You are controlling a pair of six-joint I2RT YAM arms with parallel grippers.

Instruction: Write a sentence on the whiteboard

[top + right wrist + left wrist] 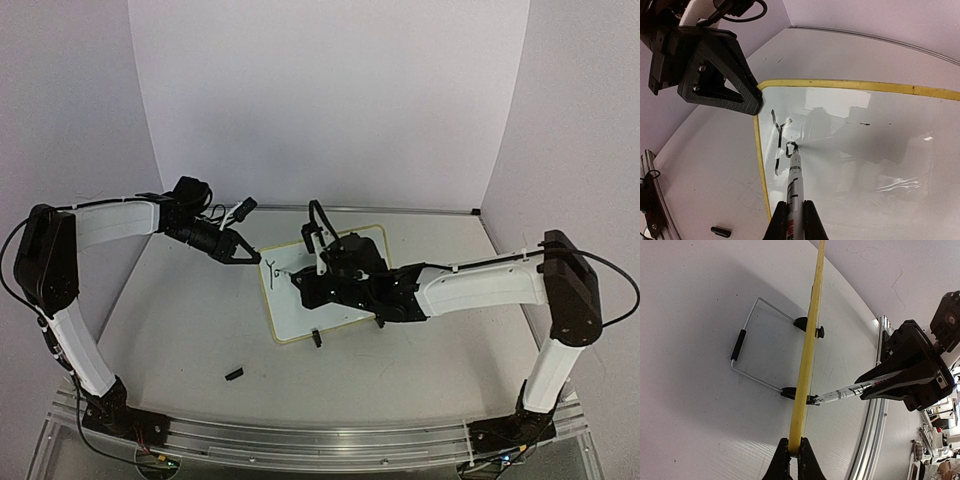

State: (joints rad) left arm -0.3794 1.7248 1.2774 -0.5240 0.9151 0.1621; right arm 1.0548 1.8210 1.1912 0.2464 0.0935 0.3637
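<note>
The board (292, 318) rests on the table (180, 320) between the 2 arms. Its yellow left edge is pinched by the left gripper (792, 447), whose jaws are closed tight on it. A marker (794, 175) is clamped between the closed jaws of the right gripper (794, 212), and its tip is pressed to the board near that edge. Only 2 black letters (780, 142) are seen there: a "Y" and a partly drawn "o". A small black piece (234, 375) lies on the table near the board's front.
</note>
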